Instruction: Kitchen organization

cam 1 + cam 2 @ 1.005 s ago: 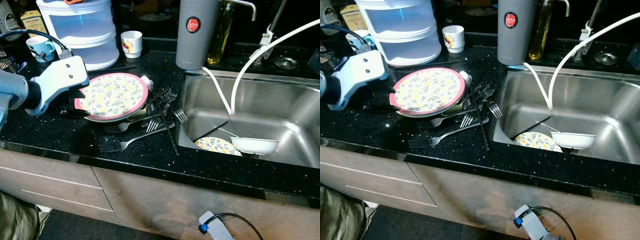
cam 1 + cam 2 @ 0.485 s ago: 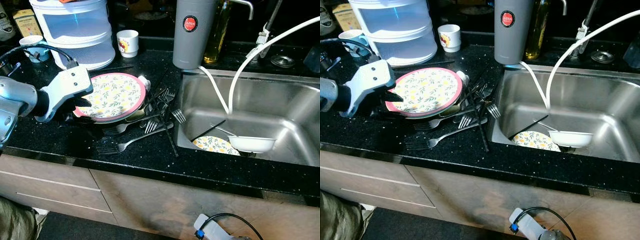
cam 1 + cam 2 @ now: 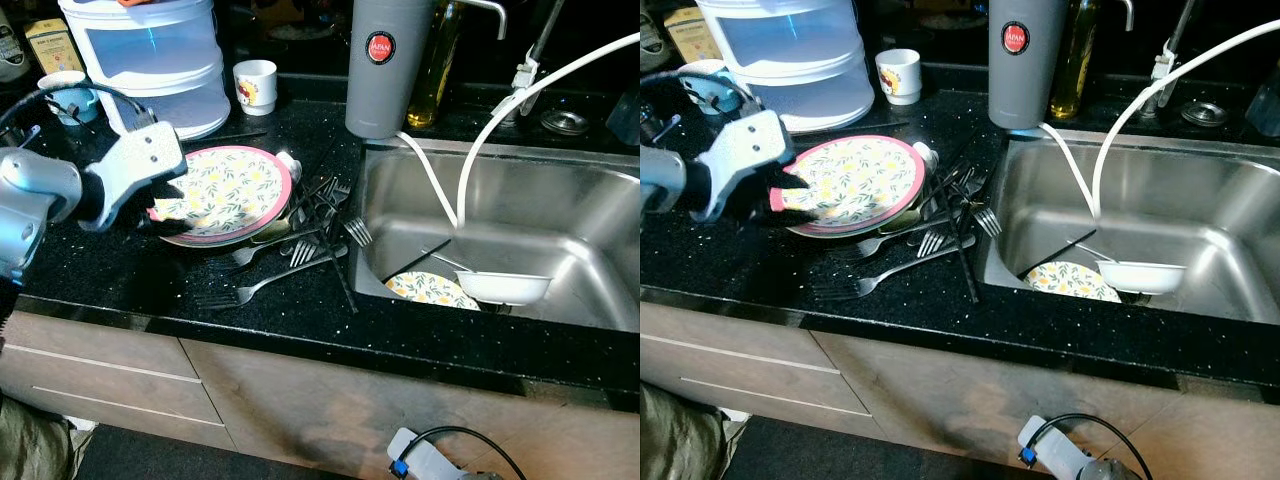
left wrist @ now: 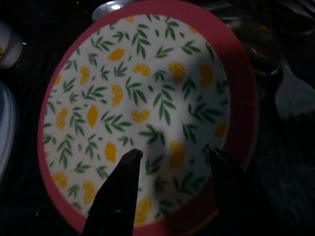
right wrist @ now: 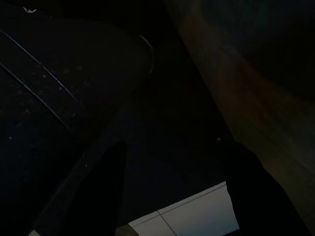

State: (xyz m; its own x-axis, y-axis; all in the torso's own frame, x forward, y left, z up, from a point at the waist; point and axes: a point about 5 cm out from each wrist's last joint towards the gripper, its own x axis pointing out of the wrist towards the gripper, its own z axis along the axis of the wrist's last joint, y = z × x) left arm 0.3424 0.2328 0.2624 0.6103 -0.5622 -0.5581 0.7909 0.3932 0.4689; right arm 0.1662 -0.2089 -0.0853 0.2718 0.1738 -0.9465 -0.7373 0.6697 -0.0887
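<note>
A pink-rimmed plate with a lemon pattern [image 3: 235, 188] lies on the black counter [image 3: 120, 270], resting on other dishes. My left gripper [image 4: 173, 156] is open at the plate's left side, both black fingertips [image 4: 132, 156] hovering over its near rim, nothing between them. In the head view that gripper [image 3: 160, 205] overlaps the plate's left edge. Several forks and dark utensils [image 3: 300, 250] lie tangled beside the plate toward the sink [image 3: 600, 190]. In the sink sit a second lemon plate [image 3: 428, 290] and a white bowl [image 3: 505, 288]. My right gripper [image 5: 179, 196] hangs in the dark, fingers apart.
Behind the plate stand a stacked clear container [image 3: 150, 60], a white mug [image 3: 253, 85] and a teal cup [image 3: 65, 90]. A grey flask [image 3: 385, 65] and an oil bottle [image 3: 432, 70] stand at the sink's back corner. White hoses [image 3: 500, 120] arc into the sink. Drawers [image 3: 90, 370] lie below.
My left gripper has moved right, from beside the plate's left edge to over its rim. The camera shifted slightly a second ago. Cutlery and sink contents stay put.
</note>
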